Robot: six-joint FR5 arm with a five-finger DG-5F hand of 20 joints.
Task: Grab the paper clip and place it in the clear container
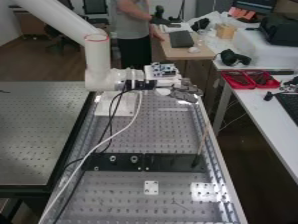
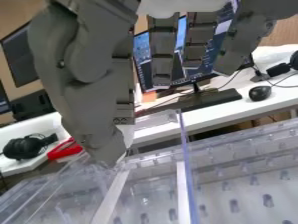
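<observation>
Clear container, walls upright (thin edges), robot hand near rim

Container on the bench, second bench left, trays on desk right.

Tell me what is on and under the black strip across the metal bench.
On the black strip: two pale rings and, near one end, a thin stick. What lies under it is covered.

A robotics lab: perforated metal bench; white robot arm; desk with monitor and keyboard.
</observation>
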